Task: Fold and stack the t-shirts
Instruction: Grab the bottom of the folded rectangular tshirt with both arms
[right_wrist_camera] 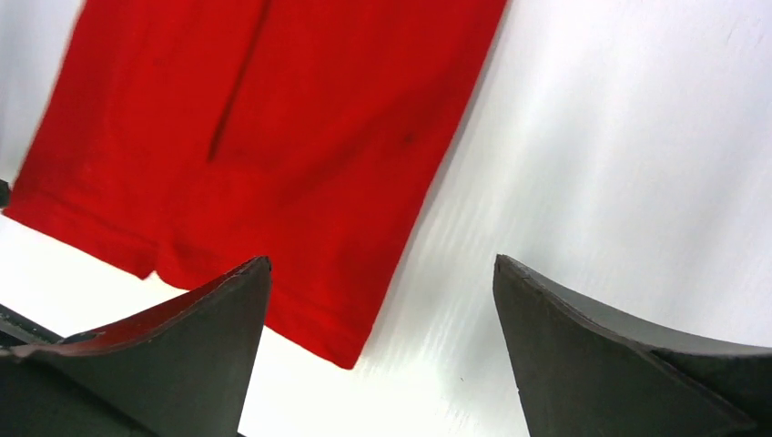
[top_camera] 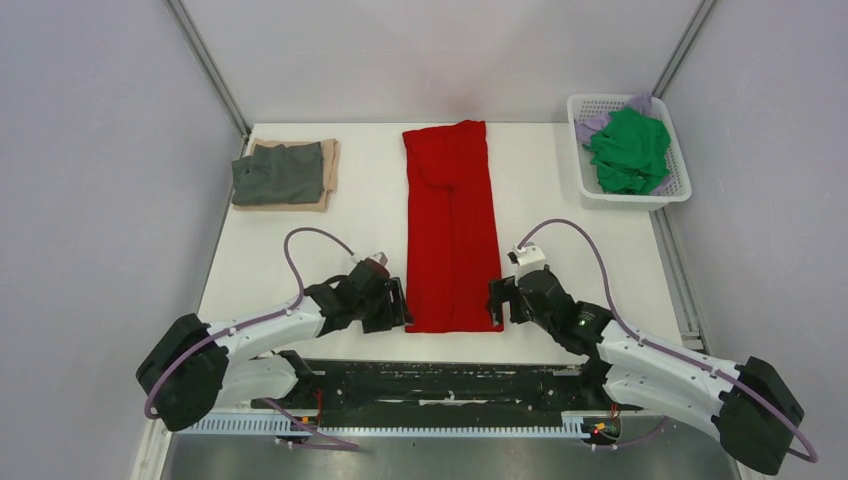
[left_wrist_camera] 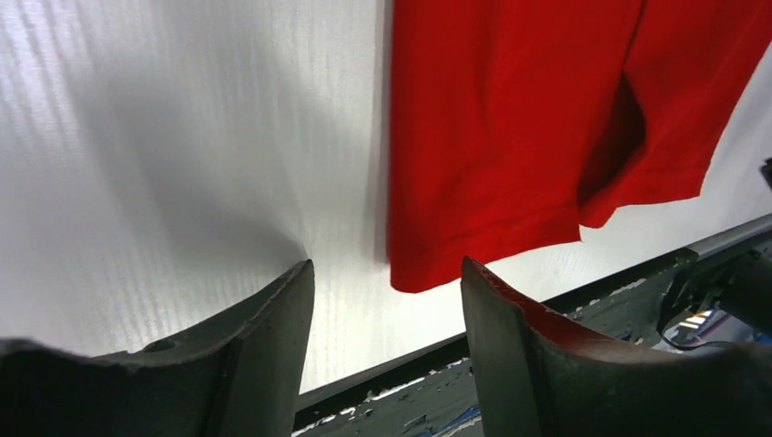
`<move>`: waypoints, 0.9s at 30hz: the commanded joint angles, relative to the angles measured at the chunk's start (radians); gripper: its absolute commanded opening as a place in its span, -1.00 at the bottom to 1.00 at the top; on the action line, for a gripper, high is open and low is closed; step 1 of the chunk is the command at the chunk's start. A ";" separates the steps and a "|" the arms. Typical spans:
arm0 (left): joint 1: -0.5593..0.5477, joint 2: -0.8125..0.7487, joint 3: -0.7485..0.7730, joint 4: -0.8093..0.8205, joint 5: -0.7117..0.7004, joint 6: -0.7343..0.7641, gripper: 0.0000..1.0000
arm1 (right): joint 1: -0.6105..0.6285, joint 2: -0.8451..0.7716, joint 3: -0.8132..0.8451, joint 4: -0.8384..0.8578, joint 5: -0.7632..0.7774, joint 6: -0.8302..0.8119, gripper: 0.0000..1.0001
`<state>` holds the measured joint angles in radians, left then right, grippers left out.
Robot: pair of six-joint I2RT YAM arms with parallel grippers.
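Jaws spread on both sides: left gripper and right gripper flank bottom corners of folded red shirt, frame centre.

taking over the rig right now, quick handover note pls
Left pincer: open, empty, beside the red t-shirt's near left corner.
Right pincer: open, empty, beside its near right corner.
Red t-shirt: flat mid-table, sides folded in to a long strip.
Done: dark grey t-shirt folded on tan t-shirt, far left.
To do: fold the red one crosswise and stack it; green t-shirt and lilac t-shirt wait in the white basket, far right.
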<state>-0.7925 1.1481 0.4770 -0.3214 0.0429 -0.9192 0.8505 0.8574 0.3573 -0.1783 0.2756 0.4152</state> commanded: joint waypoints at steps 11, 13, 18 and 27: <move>-0.005 0.086 -0.057 0.189 0.122 -0.089 -0.23 | -0.027 0.068 -0.057 0.004 -0.124 0.088 0.31; -0.005 0.096 -0.055 0.190 0.113 -0.087 -0.34 | -0.027 0.061 -0.068 0.014 -0.140 0.092 0.28; -0.005 0.133 -0.023 0.161 0.100 -0.062 -0.82 | -0.027 0.064 -0.088 0.036 -0.185 0.092 0.15; -0.005 0.099 -0.034 0.153 0.107 -0.068 -0.96 | -0.026 0.067 -0.137 0.099 -0.246 0.132 -0.24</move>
<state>-0.7933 1.2667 0.4477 -0.1459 0.1596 -0.9787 0.8249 0.9230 0.2535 -0.1074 0.0818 0.5152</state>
